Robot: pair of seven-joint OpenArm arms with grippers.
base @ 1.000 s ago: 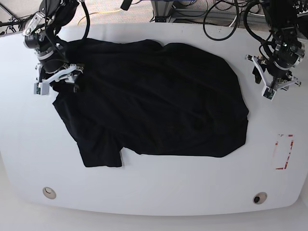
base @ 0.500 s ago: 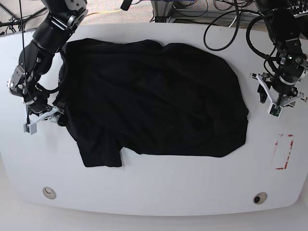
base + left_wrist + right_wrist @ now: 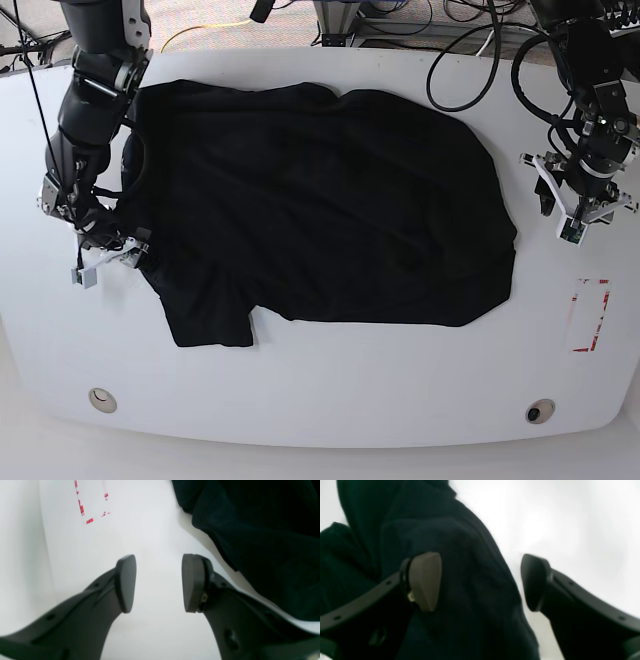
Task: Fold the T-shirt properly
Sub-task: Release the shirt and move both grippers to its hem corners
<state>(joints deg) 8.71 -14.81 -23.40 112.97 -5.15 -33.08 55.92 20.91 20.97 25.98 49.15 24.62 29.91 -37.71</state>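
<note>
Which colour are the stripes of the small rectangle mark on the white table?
Red; the rectangle mark shows best in the left wrist view, near the T-shirt.

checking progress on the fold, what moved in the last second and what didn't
The right gripper travelled from the T-shirt's far corner down its edge toward the near side, its open fingers now straddling that edge. The left gripper dropped slightly, open over bare table. The shirt lies unchanged.

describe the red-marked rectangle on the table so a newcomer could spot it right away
Start at the white table and find the big black T-shirt spread across it. In the base view, look past the shirt's right edge, just below the left arm's tool: a small upright rectangle outlined in broken red. It is the table's only coloured mark.
</note>
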